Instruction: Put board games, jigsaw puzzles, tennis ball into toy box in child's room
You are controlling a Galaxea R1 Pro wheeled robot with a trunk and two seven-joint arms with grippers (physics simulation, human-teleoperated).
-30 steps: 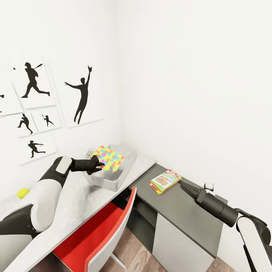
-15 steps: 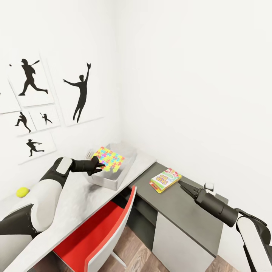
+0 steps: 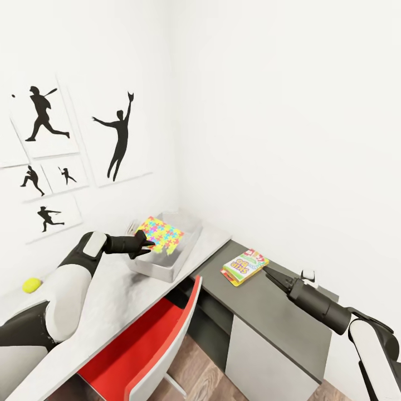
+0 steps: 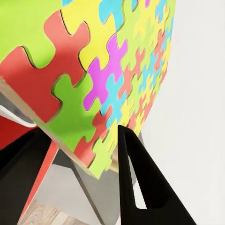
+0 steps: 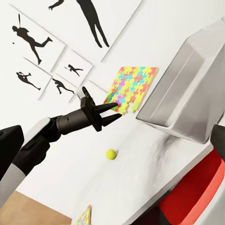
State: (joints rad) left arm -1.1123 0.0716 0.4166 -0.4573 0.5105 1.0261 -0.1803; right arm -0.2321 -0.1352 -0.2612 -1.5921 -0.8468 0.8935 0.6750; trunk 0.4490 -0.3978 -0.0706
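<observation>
**Jigsaw puzzle being held over the toy box: task at an early stage**

Jigsaw puzzle (image 3: 160,234) is being held by the left gripper (image 3: 146,244) at the near rim of the toy box (image 3: 167,266), tilted, with most of the board lying over the box opening. In the left wrist view the puzzle's edge (image 4: 93,154) is being pinched between the two fingers (image 4: 140,183); the board is not yet released. In the right wrist view the same puzzle (image 5: 129,89) is seen beside the box wall (image 5: 187,93), apart from the table top.

The toy box is standing on the light table (image 3: 117,301), near the wall corner. Whether anything is already lying inside it cannot be told.

Items judged as remaining:

- The tennis ball (image 3: 32,284) is lying on the light table, well apart from the box.
- A board game (image 3: 244,266) is lying on the dark desk (image 3: 267,312), just ahead of the right gripper (image 3: 269,273), whose fingers are wide open, on nothing.
- A second jigsaw puzzle (image 5: 83,216) is partly showing in the right wrist view, on the table.

The two board games on the bed are judged as still to be collected. Most of the task is therefore being counted as outstanding, with the current deposit unfinished.
</observation>
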